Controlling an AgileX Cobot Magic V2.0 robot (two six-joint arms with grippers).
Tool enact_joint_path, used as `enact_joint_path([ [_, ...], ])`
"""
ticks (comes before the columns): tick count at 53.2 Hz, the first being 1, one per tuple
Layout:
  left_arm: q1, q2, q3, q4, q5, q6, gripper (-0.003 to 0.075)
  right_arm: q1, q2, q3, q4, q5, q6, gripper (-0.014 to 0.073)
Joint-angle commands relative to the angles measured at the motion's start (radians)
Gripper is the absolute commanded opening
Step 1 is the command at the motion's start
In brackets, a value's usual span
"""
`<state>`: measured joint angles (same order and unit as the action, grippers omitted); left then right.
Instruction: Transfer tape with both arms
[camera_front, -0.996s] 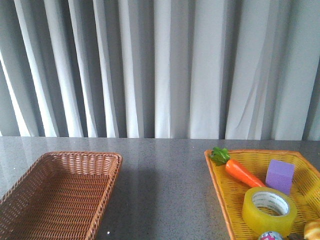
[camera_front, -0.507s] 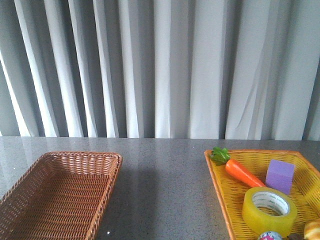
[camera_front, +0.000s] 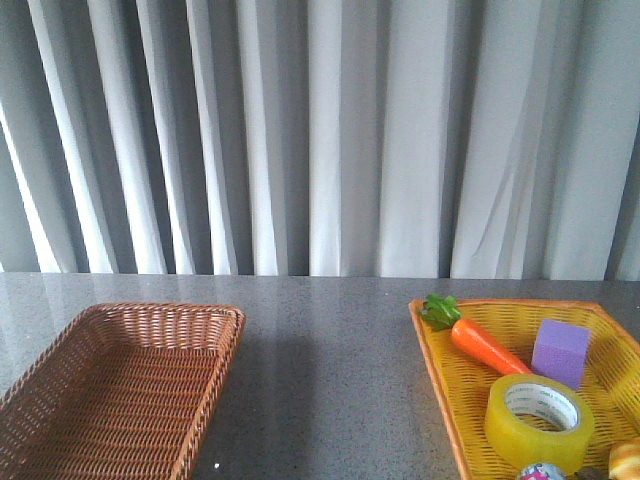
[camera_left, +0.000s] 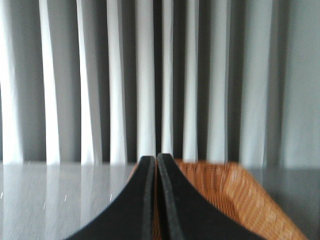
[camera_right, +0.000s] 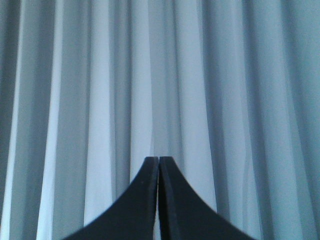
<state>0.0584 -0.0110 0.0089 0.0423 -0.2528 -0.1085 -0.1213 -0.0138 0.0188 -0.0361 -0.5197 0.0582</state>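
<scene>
Nothing has moved since the earlier front frames: we see the same tabletop (camera_front: 330, 370), and neither arm enters that view. Our left gripper (camera_left: 156, 165) is clenched, its two black fingers (camera_left: 142, 200) pressed flat together with nothing between them, and it points level across the table toward the grey pleated curtain (camera_front: 320, 130); just beyond its tips sits the rim of the brown wicker basket (camera_left: 235, 190). Our right gripper (camera_right: 158, 165) is likewise clenched on nothing, fingers (camera_right: 175, 200) meeting along a thin seam, and it faces only curtain folds (camera_right: 160, 75), so we cannot place it against the table. We find the tape (camera_front: 538, 421) lying flat, hole upward, in the yellow wicker basket (camera_front: 440, 360) at the table's right side, well apart from both sets of jaws and in neither wrist view. Relative to the tape, the purple cube (camera_front: 560, 352) sits just behind it, the toy carrot (camera_front: 478, 340) lies behind and to its left with its green top toward the basket's far corner, and a small patterned ball (camera_front: 541, 471) touches its near edge. A yellowish item (camera_front: 626, 460) near the tape's right is cut off by the frame, so we cannot identify it. In the front view the brown basket (camera_front: 120, 385) stands well left of the tape.
</scene>
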Motion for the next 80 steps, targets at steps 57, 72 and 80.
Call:
enact_joint_path([
  [57,-0.104,1.010,-1.132,0.021,0.445,0.030,0.0001,0.215,1.033,-1.101,-0.549,0.706,0.487,0.0000],
  [72,-0.104,1.050,-1.172,0.008,0.498,0.013,0.0272,0.215,1.037,-1.101,-0.504,0.775,0.487,0.0330],
  [80,-0.104,1.078,-1.220,-0.003,0.527,0.013,0.0573,0.215,1.043,-1.104,-0.488,0.806,0.470,0.0629],
])
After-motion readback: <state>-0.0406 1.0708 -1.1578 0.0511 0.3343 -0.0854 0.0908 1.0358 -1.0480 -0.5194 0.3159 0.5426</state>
